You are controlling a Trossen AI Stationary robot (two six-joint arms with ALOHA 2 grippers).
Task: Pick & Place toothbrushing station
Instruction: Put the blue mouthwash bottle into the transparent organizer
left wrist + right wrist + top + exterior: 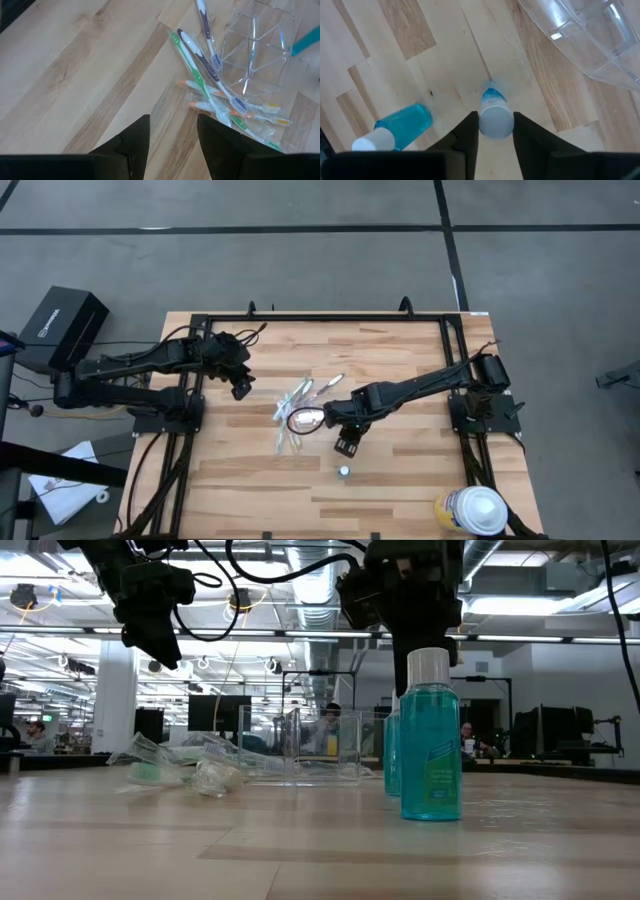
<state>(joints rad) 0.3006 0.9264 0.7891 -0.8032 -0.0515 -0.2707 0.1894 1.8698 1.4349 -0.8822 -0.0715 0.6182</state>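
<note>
Two small teal bottles with white caps stand upright on the wood. One (343, 471) stands free toward the near edge and shows in front in the low view (430, 745). The other (391, 755) is under my right gripper (347, 444), which is open, its fingers on either side of that bottle's white cap (495, 122). A clear plastic box with compartments stands mid-table. Several wrapped toothbrushes (293, 405) lie flat in a loose pile beside it. My left gripper (241, 386) is open and empty above bare wood, left of the toothbrushes (210, 80). My right gripper comes from above, pointing down, with one finger (469, 131) on each side of the bottle's cap. I cannot tell whether the fingers touch the cap. The bottle stands upright on the table.
A large white-and-yellow round container (470, 510) stands at the near right corner. Black frame rails (330, 317) run along the table's far, left and right sides. Bare wood lies on the near left part of the table. People sit in the room behind.
</note>
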